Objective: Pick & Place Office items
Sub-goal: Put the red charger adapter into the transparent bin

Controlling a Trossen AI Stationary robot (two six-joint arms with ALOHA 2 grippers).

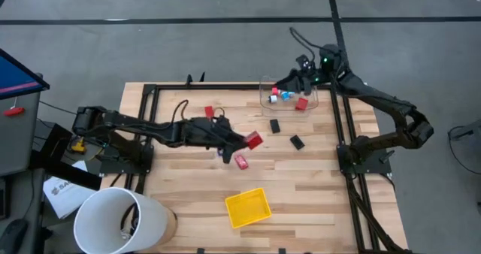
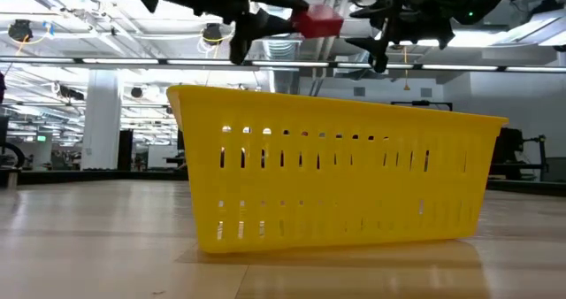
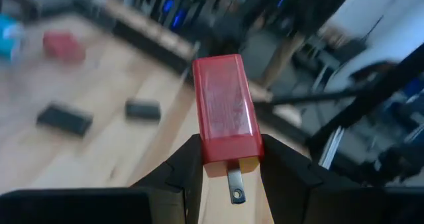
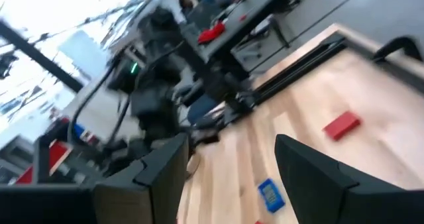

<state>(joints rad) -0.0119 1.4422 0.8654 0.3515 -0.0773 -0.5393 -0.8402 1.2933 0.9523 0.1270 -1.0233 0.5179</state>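
High view: left tool (image 1: 250,141) over mid-desk (image 1: 180,179), clamped on a red block (image 1: 254,140); another red piece (image 1: 241,161) just near of it, two black pieces (image 1: 275,125) to the right, yellow tray (image 1: 247,207) at the near edge. Right tool (image 1: 289,80) above the clear box (image 1: 288,96) at the far edge. Low view: red block (image 2: 317,22) high above the tray (image 2: 336,175). Left wrist view: red block (image 3: 224,108) pinched between both fingers (image 3: 179,174). Right wrist view: fingers (image 4: 311,171) spread wide, nothing between; blue piece (image 4: 270,194) and red piece (image 4: 341,126) on the desk.
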